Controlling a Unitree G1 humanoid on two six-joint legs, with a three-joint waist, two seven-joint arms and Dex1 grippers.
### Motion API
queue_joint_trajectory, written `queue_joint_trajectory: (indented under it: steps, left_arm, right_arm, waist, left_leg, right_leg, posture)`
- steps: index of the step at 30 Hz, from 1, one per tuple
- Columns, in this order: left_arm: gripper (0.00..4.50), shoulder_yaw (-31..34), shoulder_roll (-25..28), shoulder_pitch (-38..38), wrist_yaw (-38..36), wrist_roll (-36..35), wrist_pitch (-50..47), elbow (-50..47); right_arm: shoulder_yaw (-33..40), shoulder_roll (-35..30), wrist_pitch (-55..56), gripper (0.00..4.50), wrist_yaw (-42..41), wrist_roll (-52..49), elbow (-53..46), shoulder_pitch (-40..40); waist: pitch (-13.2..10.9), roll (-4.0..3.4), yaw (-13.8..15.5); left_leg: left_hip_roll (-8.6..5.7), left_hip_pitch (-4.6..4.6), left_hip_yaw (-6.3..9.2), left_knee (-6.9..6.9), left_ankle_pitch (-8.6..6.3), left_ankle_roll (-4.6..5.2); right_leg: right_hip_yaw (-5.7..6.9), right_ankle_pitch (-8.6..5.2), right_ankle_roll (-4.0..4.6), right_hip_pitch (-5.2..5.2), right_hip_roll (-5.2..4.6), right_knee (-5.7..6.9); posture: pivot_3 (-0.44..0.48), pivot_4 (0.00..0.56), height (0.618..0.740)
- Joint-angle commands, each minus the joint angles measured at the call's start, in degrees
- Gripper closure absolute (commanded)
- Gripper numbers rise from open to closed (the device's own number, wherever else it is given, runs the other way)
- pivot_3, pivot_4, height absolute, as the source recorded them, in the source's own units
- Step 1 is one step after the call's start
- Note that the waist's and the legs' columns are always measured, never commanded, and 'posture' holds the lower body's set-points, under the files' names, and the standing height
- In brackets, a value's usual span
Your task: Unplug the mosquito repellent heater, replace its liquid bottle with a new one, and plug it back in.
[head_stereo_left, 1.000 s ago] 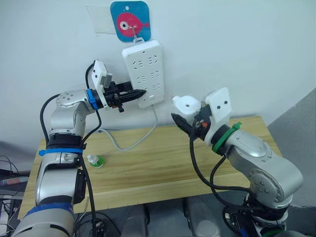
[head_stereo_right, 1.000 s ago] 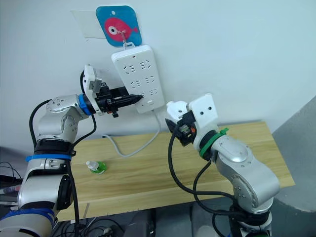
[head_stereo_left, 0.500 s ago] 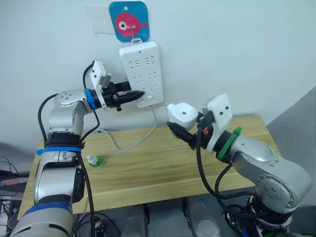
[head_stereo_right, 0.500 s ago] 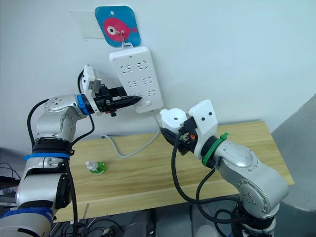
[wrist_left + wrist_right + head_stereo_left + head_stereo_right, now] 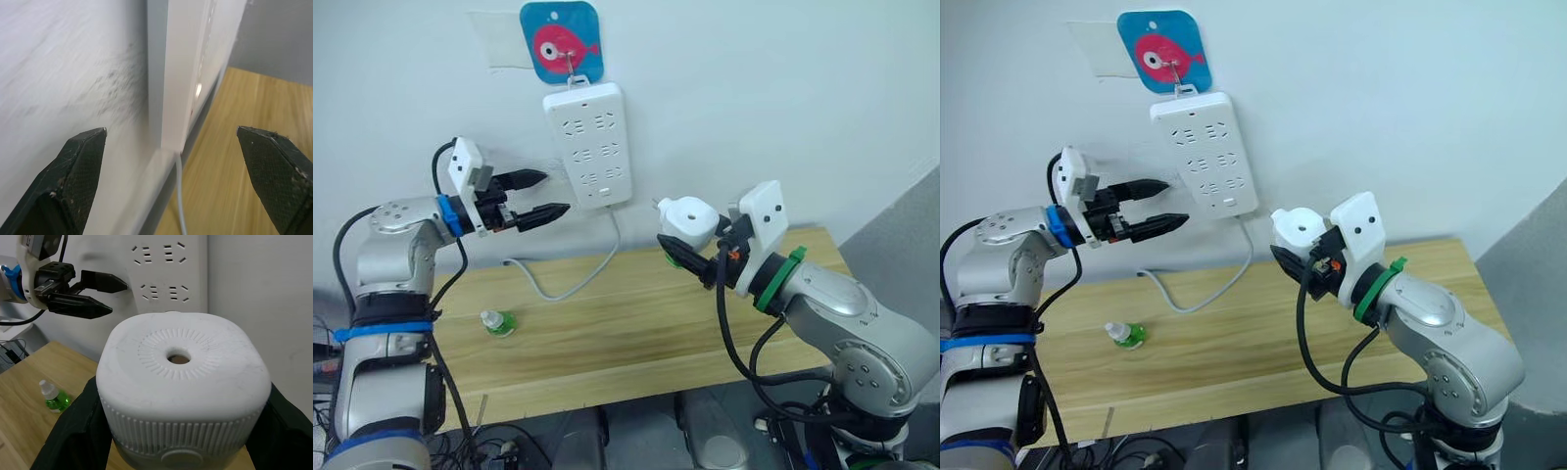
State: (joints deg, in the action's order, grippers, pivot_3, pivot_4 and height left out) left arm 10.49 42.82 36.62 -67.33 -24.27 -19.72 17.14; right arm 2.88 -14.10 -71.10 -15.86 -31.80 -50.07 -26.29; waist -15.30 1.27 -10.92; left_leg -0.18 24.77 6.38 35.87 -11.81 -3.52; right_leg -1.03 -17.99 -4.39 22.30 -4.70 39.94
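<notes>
The mosquito repellent heater (image 5: 689, 219), a white rounded cube with a round hole on its face (image 5: 179, 358), is held above the table's right half by my right gripper (image 5: 691, 253), whose black fingers (image 5: 73, 431) are shut against its sides. A sliver of green under the heater may be its liquid bottle; I cannot tell. The new one (image 5: 495, 321), a green bottle with a whitish cap, lies on the table at the left. My left gripper (image 5: 535, 195) hangs open and holds nothing, just left of the power strip (image 5: 587, 145).
The white power strip hangs from a hook under a blue fish sign (image 5: 562, 41) on the wall, and its cable (image 5: 570, 284) droops onto the wooden table (image 5: 607, 343). In the left wrist view the strip's edge (image 5: 186, 73) stands between the spread fingers (image 5: 73, 186).
My left gripper has drawn back leftward from the power strip and opened wide. My right gripper has moved the heater slightly to the right, away from the strip.
</notes>
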Motion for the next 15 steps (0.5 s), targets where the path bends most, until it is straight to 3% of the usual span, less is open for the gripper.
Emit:
queue_joint_trajectory:
  steps: [1,5,15]
  left_arm:
    - [0.03,3.64,1.55,-5.19,2.16,-4.27,-4.76,-10.88]
    - [0.03,4.78,2.07,-10.86,4.16,-6.85,-8.8,-19.56]
    - [0.03,3.24,-3.65,-22.38,13.14,-15.04,-16.01,-40.24]
  right_arm:
    - [0.11,-0.48,2.72,1.45,-0.19,-1.13,-1.02,-0.45]
    - [-0.28,-0.82,4.06,1.45,-0.09,-1.38,-0.09,-0.63]
    - [-0.95,-1.05,5.65,1.45,0.42,-2.18,1.03,-1.62]
  waist:
    - [0.0,0.0,0.14]
    - [0.01,0.0,0.82]
    - [0.06,0.0,2.21]
  left_leg:
    - [0.0,0.01,0.0,0.0,0.0,0.0]
    - [0.01,0.01,0.01,0.0,0.0,-0.01]
    - [-0.03,0.01,-0.04,0.04,0.03,-0.06]
  right_leg:
    - [0.0,0.0,0.0,0.0,-0.01,-0.04]
    - [0.03,0.0,0.0,0.01,-0.02,0.0]
    - [-0.03,0.01,0.01,0.0,-0.05,0.04]
  posture:
    - [-0.229,0.221,0.73]
    - [-0.214,0.21,0.73]
    - [-0.213,0.193,0.73]
